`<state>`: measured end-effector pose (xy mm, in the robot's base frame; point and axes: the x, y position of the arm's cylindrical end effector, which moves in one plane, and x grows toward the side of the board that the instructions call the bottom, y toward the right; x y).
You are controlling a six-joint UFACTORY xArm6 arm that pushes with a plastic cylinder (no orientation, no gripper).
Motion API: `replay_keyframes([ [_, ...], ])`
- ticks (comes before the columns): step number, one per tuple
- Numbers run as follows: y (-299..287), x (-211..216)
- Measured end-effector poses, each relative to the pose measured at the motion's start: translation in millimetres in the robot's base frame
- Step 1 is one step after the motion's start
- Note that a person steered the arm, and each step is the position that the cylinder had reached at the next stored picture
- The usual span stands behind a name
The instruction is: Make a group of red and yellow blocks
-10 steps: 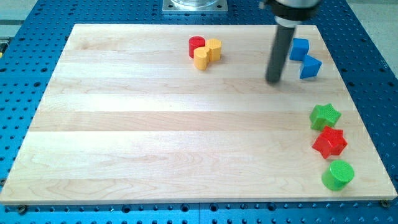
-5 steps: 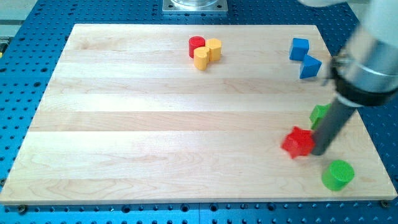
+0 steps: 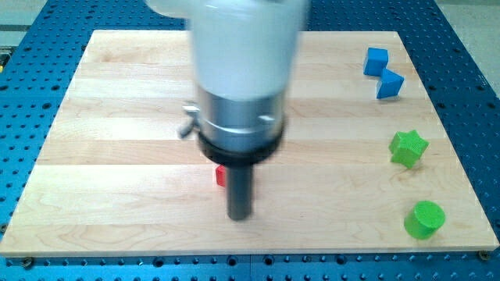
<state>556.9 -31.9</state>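
My tip (image 3: 239, 215) is on the board, low and a little left of centre. A red block (image 3: 221, 176) shows as a sliver just left of the rod, touching or almost touching it; its shape is hidden. The arm's white and dark body covers the upper middle of the board, so the red cylinder and the two yellow blocks near the view's top do not show.
Two blue blocks (image 3: 376, 60) (image 3: 389, 83) sit at the upper right. A green star (image 3: 408, 147) lies at the right edge, and a green cylinder (image 3: 425, 219) below it near the bottom right. The wooden board (image 3: 117, 195) rests on a blue perforated table.
My tip has swept left from the right side to the lower middle, pushing the red star block left with it. The arm now hides the red and yellow cluster.
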Motion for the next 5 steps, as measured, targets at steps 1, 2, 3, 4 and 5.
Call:
replay_keyframes([
  [1,-40.4,-54.6],
  [2,-1.2,-67.4],
  [3,4.3,-38.6],
  [4,23.1,-26.3],
  [5,63.1,-33.1],
])
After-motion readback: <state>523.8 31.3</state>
